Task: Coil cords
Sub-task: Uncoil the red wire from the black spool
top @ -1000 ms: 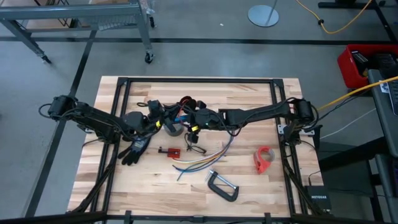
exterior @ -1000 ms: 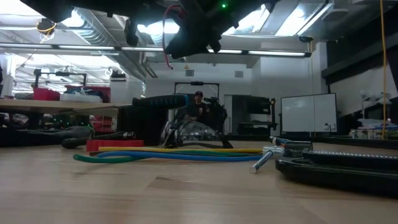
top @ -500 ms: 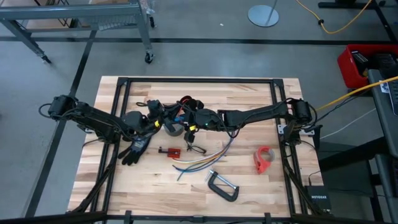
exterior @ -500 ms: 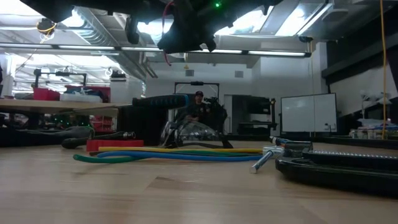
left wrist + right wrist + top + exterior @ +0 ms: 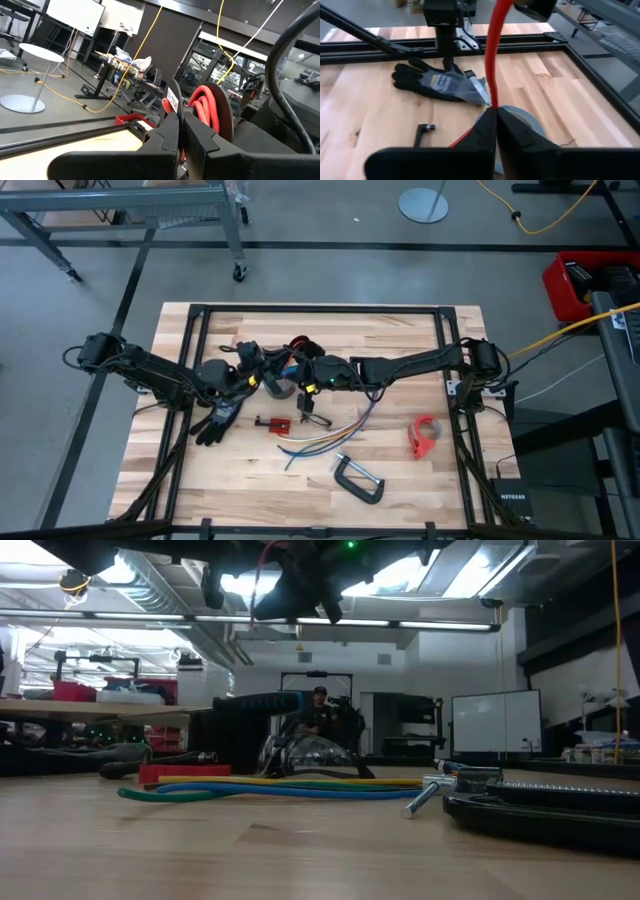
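Observation:
The red cord ring [image 5: 207,107] with its black centre is up in the air at the table's middle, beside my left gripper [image 5: 178,117], which is shut on it. A red strand [image 5: 495,50] runs from the ring to my right gripper [image 5: 496,117], shut on that strand just above the grey tape roll [image 5: 520,120]. In the high view the two grippers [image 5: 270,375] [image 5: 303,380] nearly meet. The bundle of yellow, blue, green and purple strands [image 5: 325,438] lies flat on the table nearer the front. A thin black wire [image 5: 314,420] lies beside it. My left gripper pinches a thin black edge bearing a white tag [image 5: 172,101] between its two fingers, right next to the ring's coil. The ring stands on edge, clear of the table. My right gripper pinches a single red strand [image 5: 493,100] between its two fingers, which lie across it. The strand rises fairly straight from the fingers toward the left gripper, and a short red piece [image 5: 462,137] shows below them.
A black glove [image 5: 220,418] lies left of the tape roll. A small red clamp [image 5: 272,424], a black C-clamp [image 5: 358,478] and a red tape dispenser [image 5: 424,435] sit toward the front and right. People and benches show in the room beyond.
My right gripper has shifted a little toward the left gripper and has shut on the red strand. In the low view its dark outline is narrower and the red strand still shows beside it. The left gripper has kept still.

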